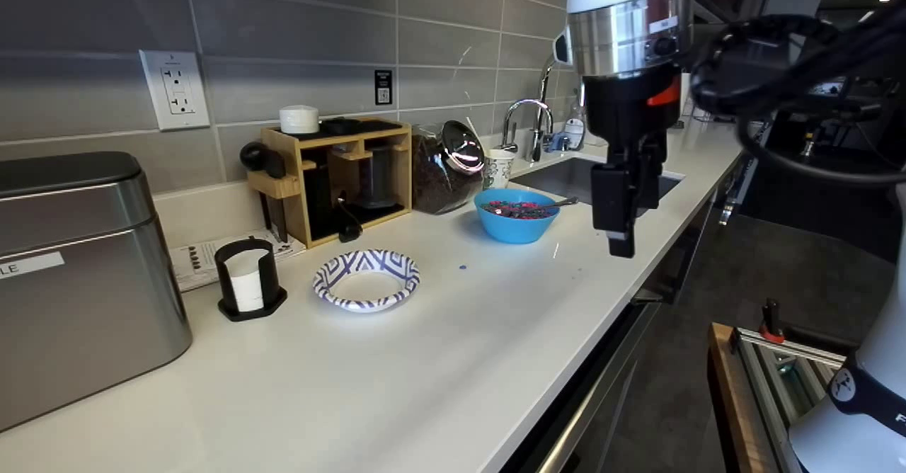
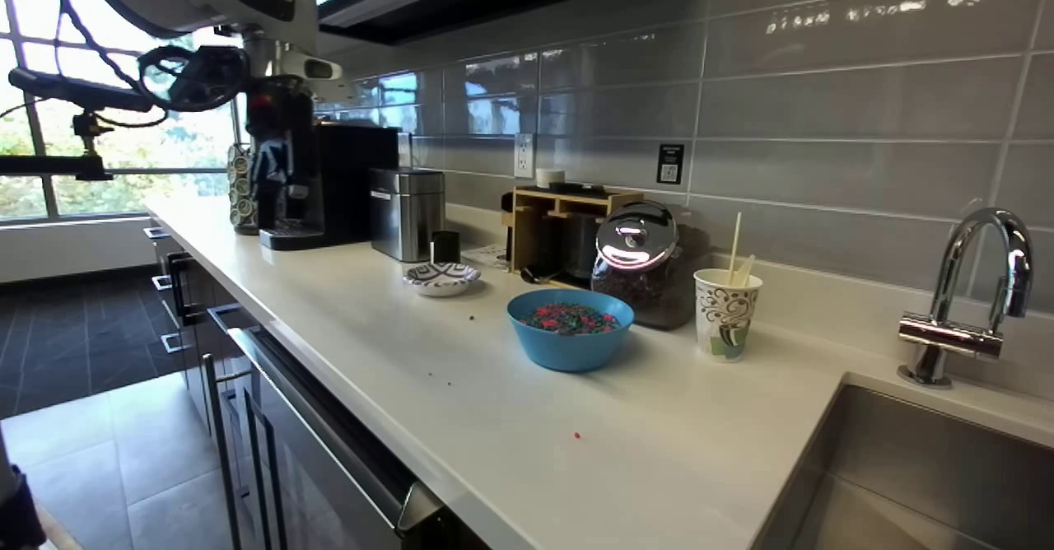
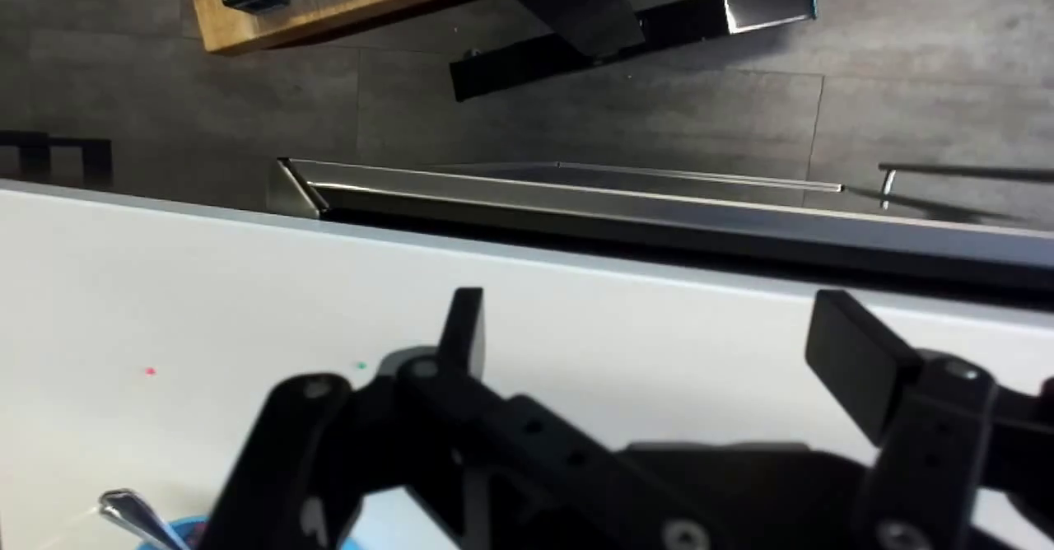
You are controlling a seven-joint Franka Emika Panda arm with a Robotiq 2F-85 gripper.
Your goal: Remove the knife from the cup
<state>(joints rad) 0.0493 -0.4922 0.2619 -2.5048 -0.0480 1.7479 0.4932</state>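
A white patterned paper cup [image 2: 725, 323] stands against the backsplash and also shows in an exterior view [image 1: 497, 170]. A thin stick [image 2: 735, 241] and a flat pale utensil [image 2: 743, 271] stick up from it; I cannot tell if either is a knife. A rounded dark jar [image 2: 659, 286] with a shiny metal lid [image 2: 636, 237] stands beside it; a shiny metal bin also shows. A blue bowl [image 1: 517, 226] of coloured bits holds a metal utensil, its handle [image 3: 136, 513] over the rim, type unclear. My gripper [image 3: 646, 315] is open and empty, above the counter near its front edge [image 1: 633, 225].
A sink [image 2: 930, 468] with a faucet [image 2: 935, 319] lies beyond the paper cup. A patterned paper bowl [image 1: 367, 280], a black holder [image 1: 249, 279], a wooden organizer [image 1: 340, 179] and a metal bin [image 1: 85, 282] stand on the counter. A coffee machine [image 2: 354, 188] is further along.
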